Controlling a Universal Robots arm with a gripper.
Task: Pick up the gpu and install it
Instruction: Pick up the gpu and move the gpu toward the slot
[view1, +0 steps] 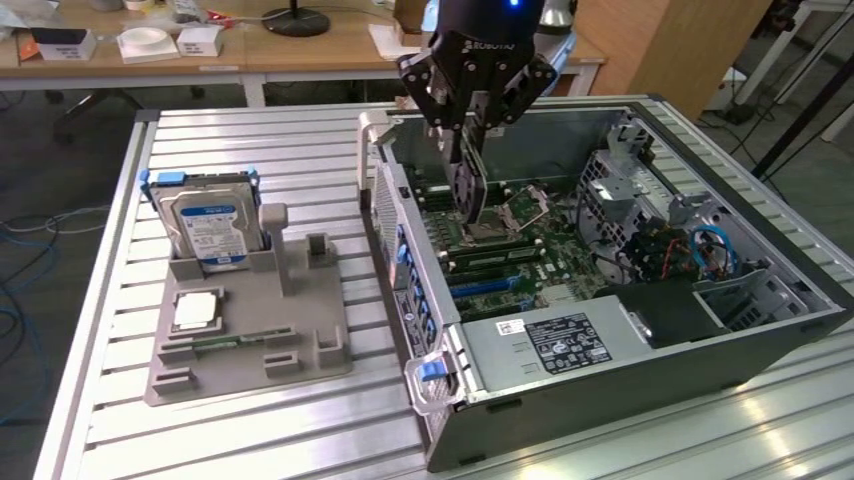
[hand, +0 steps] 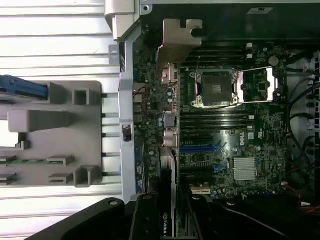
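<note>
1. Gripped on edge in the partly closed gripper (view1: 465, 125); gpu (view1: 467, 190) hung upright over the motherboard (view1: 534, 262) inside the open computer case (view1: 774, 330).
2. Judged mid-installation, not yet seated; square alignment with an expansion slot (hand: 200, 148) called for.

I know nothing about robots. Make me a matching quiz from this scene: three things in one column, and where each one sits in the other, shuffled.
Things:
1. Thin dark rectangular gpu card with a silver bracket
2. Silver hard drive with a blue label
3. Small square silver chip

Places:
A. Lying flat on the grey plastic tray
B. Held by the black gripper over the open dark computer case
C. Standing upright in a slot of the tray

Pairs: 1-B, 2-C, 3-A
</note>
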